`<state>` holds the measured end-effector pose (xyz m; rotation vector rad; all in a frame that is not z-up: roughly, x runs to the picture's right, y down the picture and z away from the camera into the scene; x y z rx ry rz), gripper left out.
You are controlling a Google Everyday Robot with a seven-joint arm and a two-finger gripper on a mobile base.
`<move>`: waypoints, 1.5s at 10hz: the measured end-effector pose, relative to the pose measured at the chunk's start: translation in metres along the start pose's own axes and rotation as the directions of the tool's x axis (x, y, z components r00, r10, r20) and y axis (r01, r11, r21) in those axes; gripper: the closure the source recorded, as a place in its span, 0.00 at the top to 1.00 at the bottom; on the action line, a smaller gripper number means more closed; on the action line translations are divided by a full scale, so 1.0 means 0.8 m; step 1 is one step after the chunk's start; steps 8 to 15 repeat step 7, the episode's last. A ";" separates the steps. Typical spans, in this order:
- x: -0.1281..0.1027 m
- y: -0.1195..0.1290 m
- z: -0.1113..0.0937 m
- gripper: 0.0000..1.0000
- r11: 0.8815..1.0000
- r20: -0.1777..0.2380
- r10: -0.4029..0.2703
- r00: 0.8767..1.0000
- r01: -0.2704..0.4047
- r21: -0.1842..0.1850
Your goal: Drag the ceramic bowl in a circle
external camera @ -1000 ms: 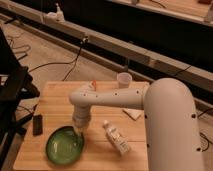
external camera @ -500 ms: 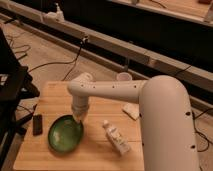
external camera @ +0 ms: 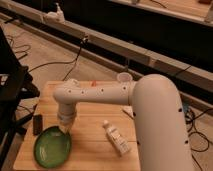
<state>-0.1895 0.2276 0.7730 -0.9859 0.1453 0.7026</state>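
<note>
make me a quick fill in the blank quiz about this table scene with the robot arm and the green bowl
The gripper is at the far rim of the ____ ceramic bowl.
The white bottle is ____ on its side.
The dark object sits near the table's ____ edge.

Missing words: green; lying; left

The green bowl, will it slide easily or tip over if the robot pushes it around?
The bowl is wide and shallow, so it probably slides rather than tips. It looks glossy, so the gripper at its far rim could slip. It sits near the table corner; a wide push might send it off, and ceramic would likely break.
</note>
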 end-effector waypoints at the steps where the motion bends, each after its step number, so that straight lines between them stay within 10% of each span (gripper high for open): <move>1: 0.026 -0.016 0.003 0.00 0.998 -0.016 0.056 0.998 -0.056 0.009; 4: 0.058 -0.097 -0.025 0.00 0.975 0.004 0.201 0.980 -0.200 0.096; 7: 0.028 -0.136 -0.061 0.00 0.960 0.027 0.198 0.980 -0.199 0.197; 15: 0.028 -0.136 -0.061 0.00 0.960 0.027 0.198 0.980 -0.199 0.197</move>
